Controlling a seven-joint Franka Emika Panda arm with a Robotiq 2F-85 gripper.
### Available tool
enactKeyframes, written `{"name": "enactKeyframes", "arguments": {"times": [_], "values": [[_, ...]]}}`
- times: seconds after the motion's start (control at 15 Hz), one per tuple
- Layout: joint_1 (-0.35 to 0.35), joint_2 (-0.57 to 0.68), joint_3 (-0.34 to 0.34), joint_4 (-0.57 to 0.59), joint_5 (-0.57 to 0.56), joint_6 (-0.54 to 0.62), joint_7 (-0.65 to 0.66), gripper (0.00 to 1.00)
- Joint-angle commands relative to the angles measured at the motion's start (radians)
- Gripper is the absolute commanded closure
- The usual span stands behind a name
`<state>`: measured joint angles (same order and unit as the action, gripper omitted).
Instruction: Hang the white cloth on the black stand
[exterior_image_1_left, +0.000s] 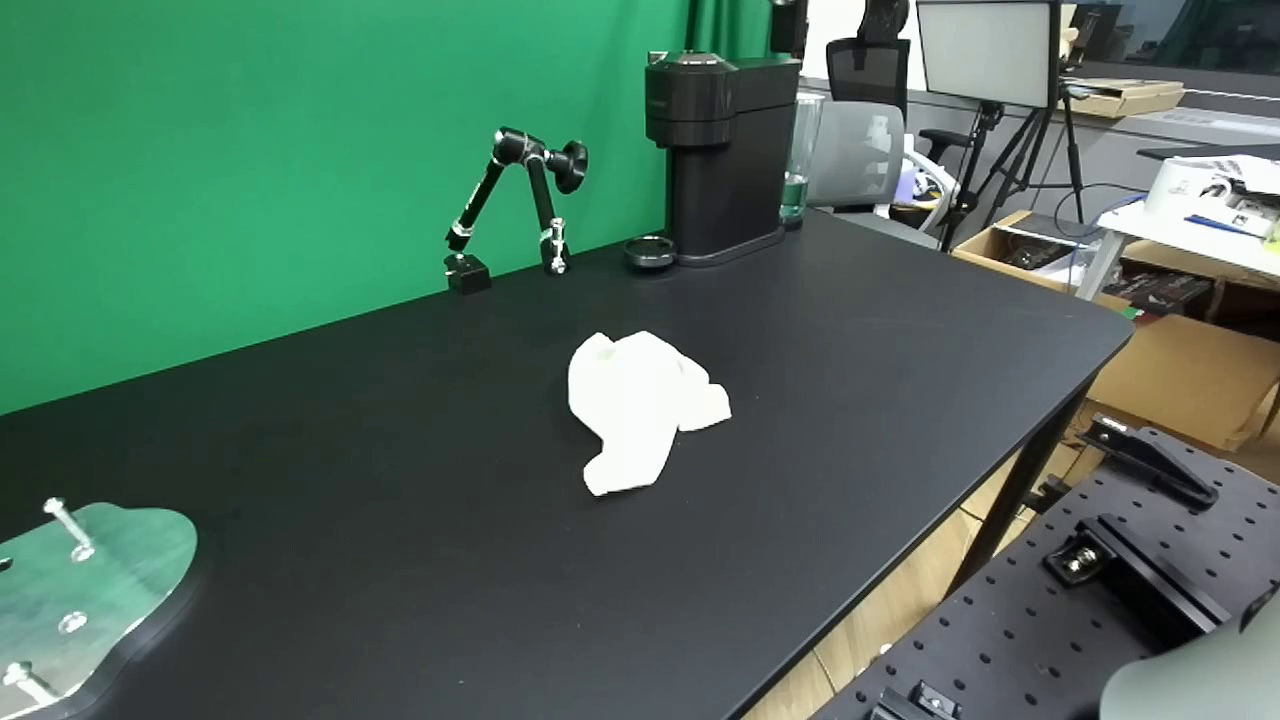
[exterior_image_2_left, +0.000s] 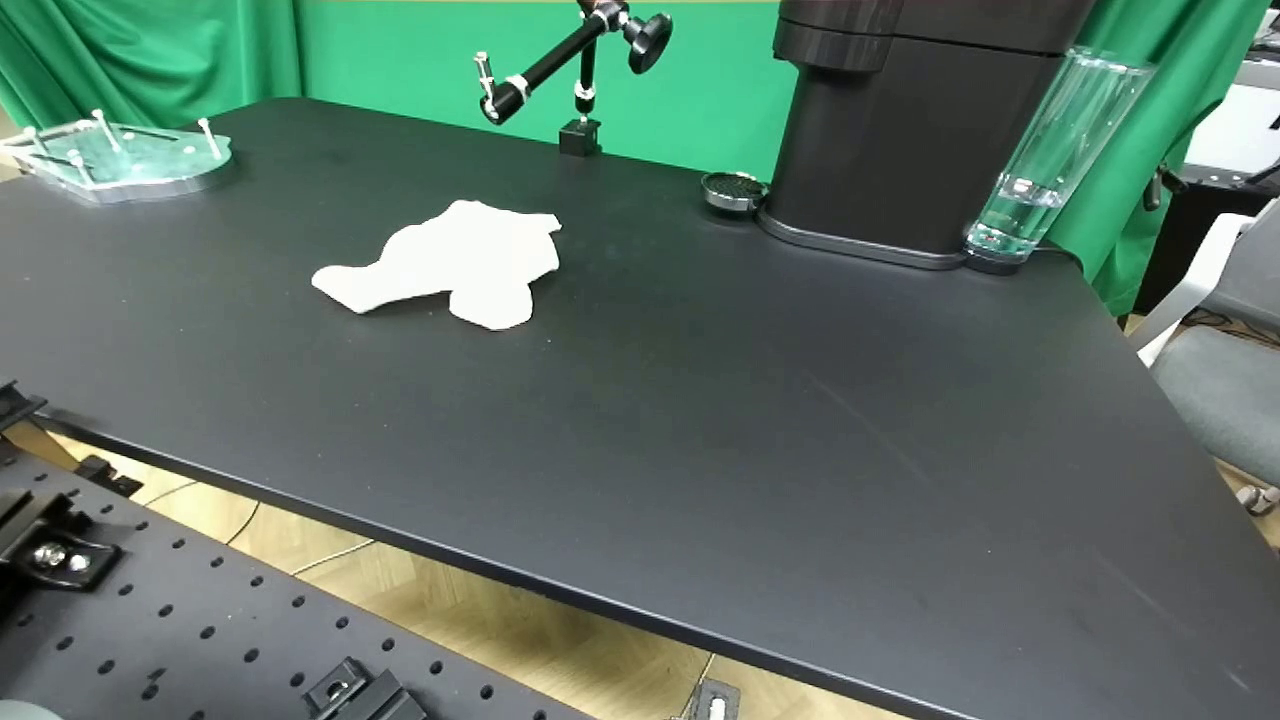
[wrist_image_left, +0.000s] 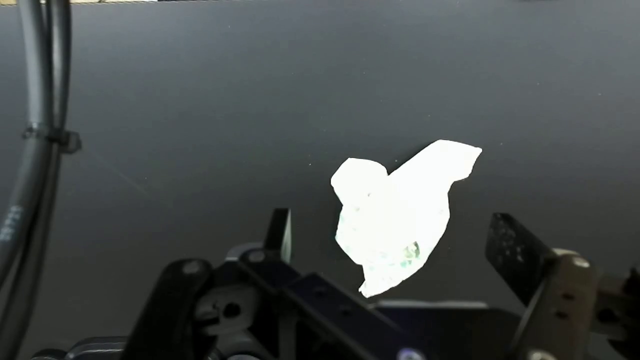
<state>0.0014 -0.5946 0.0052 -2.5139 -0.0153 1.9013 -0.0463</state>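
- White cloth lying crumpled on a long black table, near the middle of the surface in an exterior view. Its edges spread into several rounded lobes, and all of it rests on the tabletop.
- Black stand at the table's back edge, apart from the cloth: a small block base, 2 slim limbs meeting at a raised elbow, and a round knob at that joint.
- Gripper, shown in the wrist view: its 2 fingers stand wide apart, facing each other, and the cloth appears in the space between them, lying on the table beyond.
- Glare washes out most of the cloth's folds; in the wrist view there seem to be faint greenish marks near its lower edge.
- Tall black machine (shaped much like a coffee maker) near the back edge, to the right of the stand in both exterior views. A clear container stands at its side, and a small round dish sits just beside its base.
- Clear plate at the left of the table in both exterior views, set with silver bolts that point upward.
- Green backdrop behind the table; a dark perforated board in front of it.
- Grey cables down the left side of the wrist view, bound together by a dark tie.
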Motion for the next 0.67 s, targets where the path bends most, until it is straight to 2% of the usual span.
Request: {"name": "enactKeyframes", "arguments": {"times": [0.0,0.07,0.13,0.6], "values": [[0.012,0.062,0.002,-0.028,-0.044,0.114,-0.048,0.0],[0.016,0.065,-0.003,-0.027,-0.047,0.137,-0.07,0.0],[0.01,0.023,-0.004,-0.017,-0.027,0.079,-0.041,0.0],[0.016,0.086,0.01,-0.07,-0.068,0.206,-0.059,0.0]]}}
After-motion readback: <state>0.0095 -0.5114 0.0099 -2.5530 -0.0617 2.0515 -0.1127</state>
